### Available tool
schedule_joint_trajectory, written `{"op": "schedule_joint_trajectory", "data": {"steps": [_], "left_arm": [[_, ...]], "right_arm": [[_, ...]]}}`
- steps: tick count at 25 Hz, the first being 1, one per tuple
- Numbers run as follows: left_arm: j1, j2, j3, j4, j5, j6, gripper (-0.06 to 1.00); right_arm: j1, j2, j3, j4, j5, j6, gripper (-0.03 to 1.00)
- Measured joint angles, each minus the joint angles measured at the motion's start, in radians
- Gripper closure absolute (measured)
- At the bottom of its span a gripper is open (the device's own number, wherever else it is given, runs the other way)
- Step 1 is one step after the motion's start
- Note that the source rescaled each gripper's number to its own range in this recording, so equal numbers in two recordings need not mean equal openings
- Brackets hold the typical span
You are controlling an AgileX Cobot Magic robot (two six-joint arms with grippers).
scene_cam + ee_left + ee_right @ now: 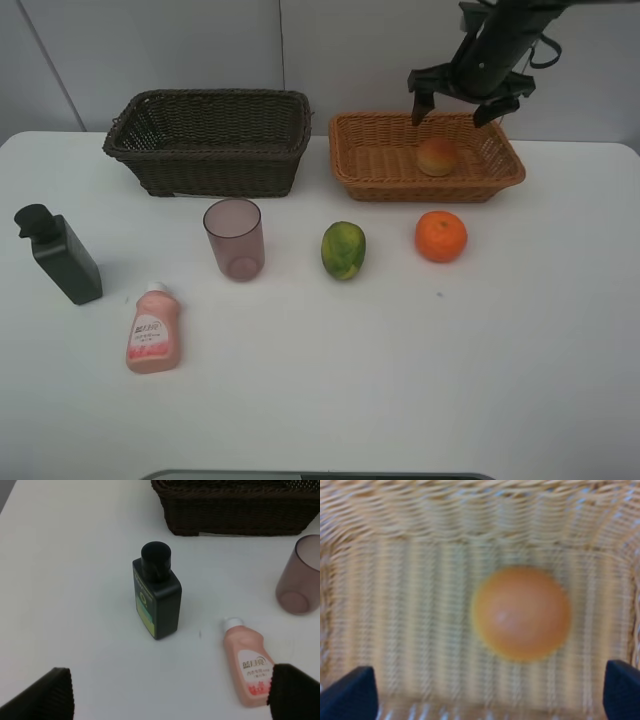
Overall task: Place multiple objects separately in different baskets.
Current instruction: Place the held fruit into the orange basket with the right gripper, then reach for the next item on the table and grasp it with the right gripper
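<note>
The peach-like fruit [437,157] lies in the orange-tan basket [360,170]; the right wrist view shows it [521,613] blurred on the basket floor [395,630]. My right gripper [452,108] hangs open and empty above that basket. The orange [441,236], the mango [343,250], the mauve tumbler [235,239], the pink bottle [153,329] and the dark bottle [62,256] stand or lie on the table. The dark brown basket [210,140] is at the back left. My left gripper [170,692] is open over the table near the dark bottle [156,591] and pink bottle [248,662].
The white table [400,380] runs to a back wall behind the baskets. The tumbler [300,575] and the brown basket [235,510] also show in the left wrist view. A dark edge [320,476] lies at the table's front.
</note>
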Motion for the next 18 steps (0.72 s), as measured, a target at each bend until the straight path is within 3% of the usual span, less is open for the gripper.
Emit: {"op": "schedule_joint_trajectory", "data": {"steps": [5, 18], "left_arm": [[0.0, 0.0, 0.0, 0.0, 0.0, 0.0, -0.06], [0.0, 0.0, 0.0, 0.0, 0.0, 0.0, -0.06]], "right_arm": [[0.034, -0.113, 0.158, 0.013, 0.024, 0.0, -0.03], [0.06, -0.279, 0.562, 0.004, -0.191, 0.051, -0.03]]}}
